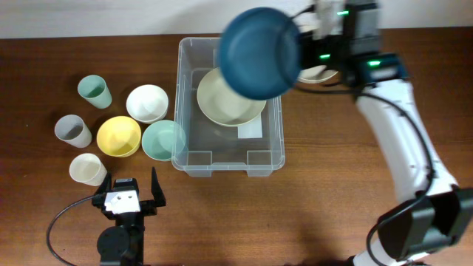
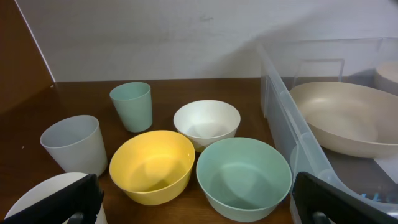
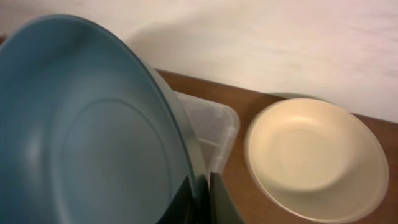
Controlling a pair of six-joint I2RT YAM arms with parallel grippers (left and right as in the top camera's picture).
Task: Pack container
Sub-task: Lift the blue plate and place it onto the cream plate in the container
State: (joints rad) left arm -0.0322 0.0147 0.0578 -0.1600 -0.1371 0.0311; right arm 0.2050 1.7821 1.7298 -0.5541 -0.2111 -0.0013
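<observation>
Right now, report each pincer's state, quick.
Left pincer: open, empty.
Right pincer: closed on the rim of the dark blue bowl.

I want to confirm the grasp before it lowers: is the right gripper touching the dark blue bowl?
Touching. In the right wrist view, the right gripper has its two fingers closed on the rim of the dark blue bowl, one on each side.

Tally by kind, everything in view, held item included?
container: 1
cups: 3 (green cup, grey cup, white cup)
small bowls: 3 (white bowl, yellow bowl, mint bowl)
large bowls: 3 (cream bowl in container, second cream bowl outside, blue bowl in right gripper)
total: 10
</observation>
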